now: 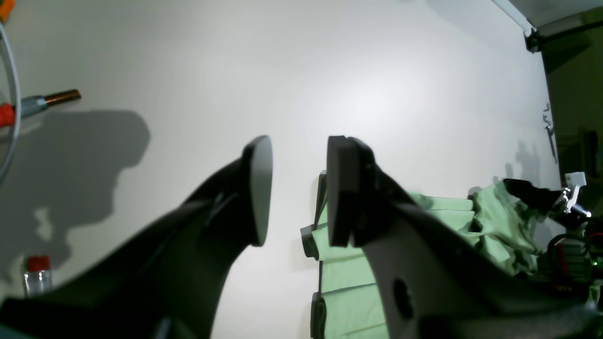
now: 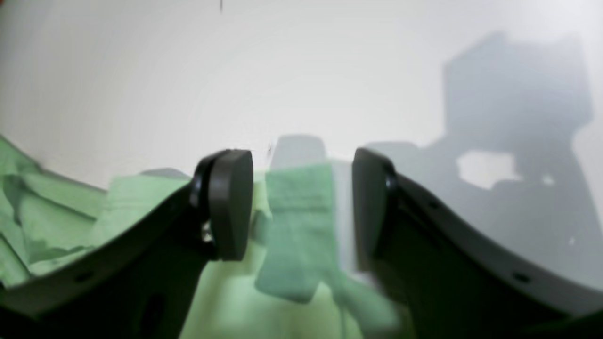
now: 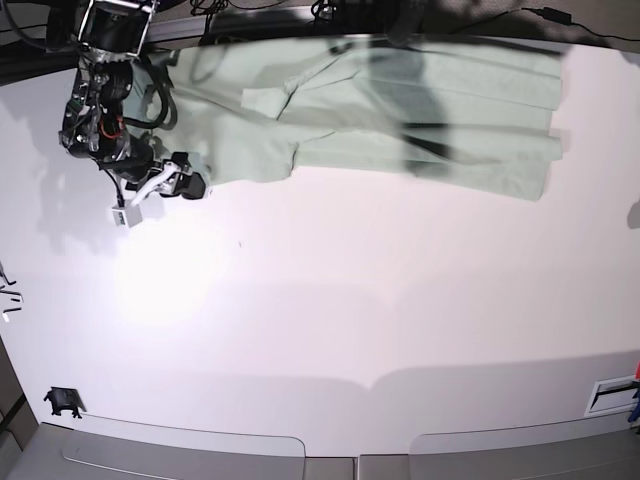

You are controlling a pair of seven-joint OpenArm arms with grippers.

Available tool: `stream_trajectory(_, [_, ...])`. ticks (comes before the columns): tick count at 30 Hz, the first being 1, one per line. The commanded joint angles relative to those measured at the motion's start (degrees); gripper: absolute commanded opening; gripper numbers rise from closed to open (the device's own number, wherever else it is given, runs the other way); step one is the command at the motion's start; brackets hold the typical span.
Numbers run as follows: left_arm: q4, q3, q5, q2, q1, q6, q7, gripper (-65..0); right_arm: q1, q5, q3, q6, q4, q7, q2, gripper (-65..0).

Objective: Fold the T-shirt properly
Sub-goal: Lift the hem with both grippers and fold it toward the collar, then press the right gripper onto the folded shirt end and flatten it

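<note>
The pale green T-shirt [image 3: 470,120] lies spread along the far edge of the white table [image 3: 330,300], partly folded over itself with rumpled layers at its left end. My right gripper [image 3: 190,185] sits at that left end. In the right wrist view the right gripper [image 2: 301,205] is open, with a loose strip of the T-shirt [image 2: 292,245] lying between the fingers, pinched by neither. In the left wrist view my left gripper [image 1: 299,188] is open and empty over bare table, and the T-shirt [image 1: 348,282] lies just beyond its right finger. The left arm is out of the base view.
A small bottle with a red cap [image 1: 37,278] and a metal-tipped tool [image 1: 52,101] show at the left of the left wrist view. A black clamp [image 3: 62,400] sits at the table's near left corner. The right arm's wrist and cables [image 3: 100,110] stand over the far left corner.
</note>
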Motion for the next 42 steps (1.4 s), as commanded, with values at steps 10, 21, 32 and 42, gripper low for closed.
stream_trajectory(10, [0.7,-0.6,-1.6,-2.2,-0.8,-0.5,-0.9,-47.3,0.7,1.0,-0.4,0.0,0.7,-3.4,0.7,-65.0])
stream_trajectory(21, [0.7,-0.6,-1.6,-2.2,-0.7,-0.5,-0.9,-47.3,-0.8,12.9,-0.3,1.7,14.5,-17.7,-1.4,-65.0])
stream_trajectory(32, [0.7,-0.6,-1.6,-2.2,-0.6,-0.5,-0.9,-47.3,-17.1,21.9,-0.4,4.4,31.1,-19.8,-17.8,-65.0])
stream_trajectory(42, [0.7,-0.6,-1.6,-2.2,-0.6,-0.5,-0.9,-47.3,-25.9,21.9,-0.4,4.4,32.7,-21.5,-21.5,-65.0])
